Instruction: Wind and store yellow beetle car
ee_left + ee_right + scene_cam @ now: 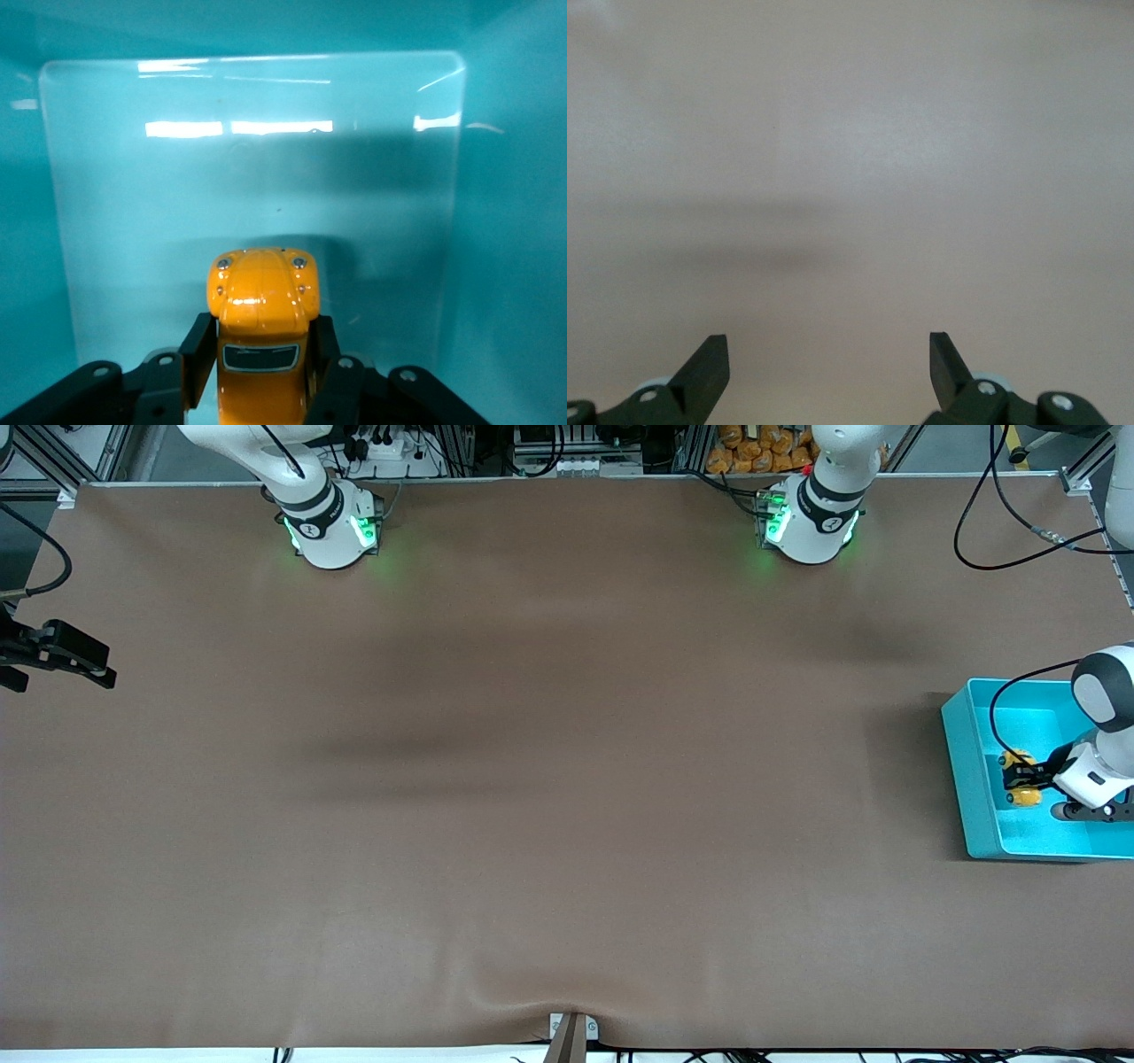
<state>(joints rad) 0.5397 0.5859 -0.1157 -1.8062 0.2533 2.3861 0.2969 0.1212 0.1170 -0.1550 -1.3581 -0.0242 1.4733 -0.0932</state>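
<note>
The yellow beetle car (1025, 794) is gripped between the fingers of my left gripper (1019, 779), inside the teal bin (967, 779) at the left arm's end of the table. In the left wrist view the car (263, 288) sits between the two black fingers of the left gripper (261, 335), its rounded nose over the bin's pale floor (266, 177). My right gripper (108, 670) is open and empty over the table edge at the right arm's end. The right wrist view shows the right gripper (830, 350) over bare brown table.
The brown table cover (567, 779) has a raised fold at its edge nearest the front camera (571, 1014). The bin's teal walls (35, 221) close in around the left gripper. A black cable (1005, 708) hangs over the bin.
</note>
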